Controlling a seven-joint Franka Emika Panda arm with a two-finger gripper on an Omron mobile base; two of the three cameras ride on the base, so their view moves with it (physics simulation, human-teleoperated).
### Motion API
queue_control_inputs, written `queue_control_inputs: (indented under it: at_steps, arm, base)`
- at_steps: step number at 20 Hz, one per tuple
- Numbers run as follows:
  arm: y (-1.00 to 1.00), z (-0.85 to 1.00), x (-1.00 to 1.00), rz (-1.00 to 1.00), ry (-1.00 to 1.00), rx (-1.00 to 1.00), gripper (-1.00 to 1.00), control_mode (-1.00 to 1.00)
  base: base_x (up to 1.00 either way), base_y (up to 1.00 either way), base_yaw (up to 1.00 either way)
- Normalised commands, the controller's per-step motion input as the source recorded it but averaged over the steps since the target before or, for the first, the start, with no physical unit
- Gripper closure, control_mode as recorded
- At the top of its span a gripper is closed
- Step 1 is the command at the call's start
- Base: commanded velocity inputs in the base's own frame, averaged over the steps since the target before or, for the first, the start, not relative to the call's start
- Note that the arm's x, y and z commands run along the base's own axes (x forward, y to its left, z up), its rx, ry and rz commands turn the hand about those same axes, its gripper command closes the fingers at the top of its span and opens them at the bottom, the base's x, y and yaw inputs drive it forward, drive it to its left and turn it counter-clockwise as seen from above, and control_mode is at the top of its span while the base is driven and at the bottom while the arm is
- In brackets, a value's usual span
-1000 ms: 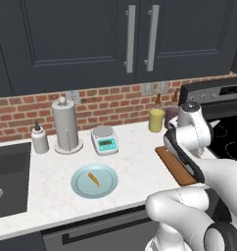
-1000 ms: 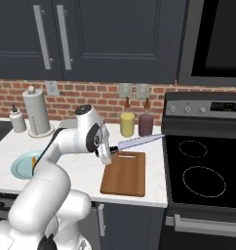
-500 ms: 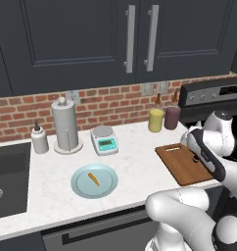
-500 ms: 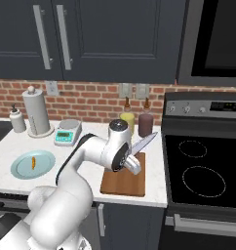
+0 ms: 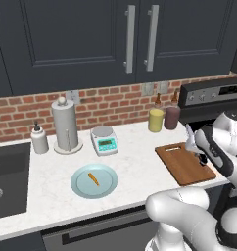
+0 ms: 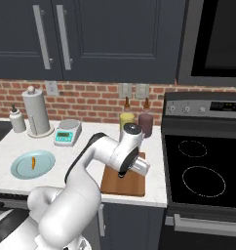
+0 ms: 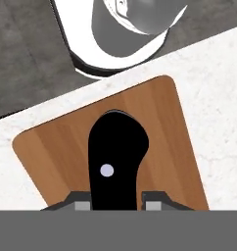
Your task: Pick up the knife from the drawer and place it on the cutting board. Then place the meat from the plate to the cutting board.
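Knife [image 7: 118, 157]: black handle gripped between the two fingertips of the claw [image 7: 115, 198], which is closed on it; the handle hangs directly above the cutting board [image 7: 66, 147]. In the left base view the silver blade [image 5: 190, 138] points up and away from the claw, over the board's far edge. Cutting board [image 5: 186, 164]: lies flat on the white marble surface [image 5: 135, 166], beside the stove. Meat [image 5: 93, 179]: small orange strip resting on the pale blue-green plate [image 5: 81, 188], well apart from the board. Scale [image 5: 105, 140] and paper-towel holder [image 5: 65, 125] stand behind the plate.
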Motion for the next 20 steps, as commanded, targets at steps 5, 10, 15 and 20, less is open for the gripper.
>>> queue_control_inputs:
  at_steps: [5, 10, 15, 20]
  arm:
    - [0.08, -0.22, 0.23, 0.08, 0.13, -0.19, 1.00, -1.00]
    - [-0.07, -0.51, 0.06, 0.06, 0.13, -0.16, 1.00, -1.00]
    - [-0.14, -0.31, 0.17, 0.06, 0.13, -0.03, 1.00, -1.00]
    - [-0.04, -0.16, 0.12, 0.02, 0.08, 0.00, -1.00, -1.00]
  base:
    - [0.00, 0.00, 0.00]
    - [0.00, 0.00, 0.00]
    - [0.00, 0.00, 0.00]
    - [0.00, 0.00, 0.00]
